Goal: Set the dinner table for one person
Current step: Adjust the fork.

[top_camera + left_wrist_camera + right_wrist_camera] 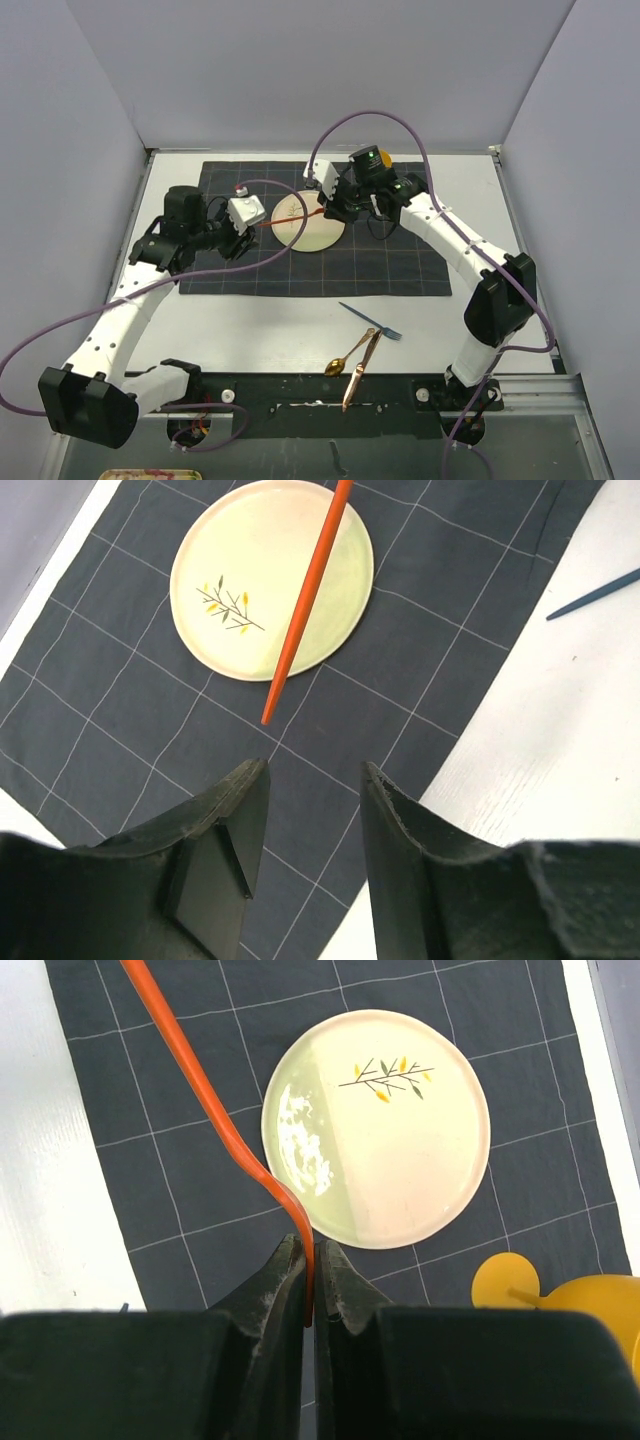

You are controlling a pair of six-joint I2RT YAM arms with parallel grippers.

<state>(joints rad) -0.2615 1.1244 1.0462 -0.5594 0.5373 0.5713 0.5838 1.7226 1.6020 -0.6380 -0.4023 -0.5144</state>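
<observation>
My right gripper [311, 1247] is shut on one end of a long thin orange utensil [205, 1095], held above the cloth; it shows in the top view too [335, 207]. The utensil [292, 218] reaches left across a round cream plate [312, 228] with a small leaf sprig. In the left wrist view the utensil [308, 595] crosses the plate [240, 575], its pointed tip just past the rim. My left gripper [312, 770] is open and empty, hovering over the dark grey grid cloth [400, 262], just left of that tip [250, 230]. The white dinner table [290, 320] lies under everything.
A yellow cup-like object [565, 1300] stands on the cloth beside the plate, mostly hidden behind my right wrist in the top view. A blue fork [372, 321], a gold spoon [346, 356] and a copper knife [360, 368] lie on the table's near edge. Grey walls surround the table.
</observation>
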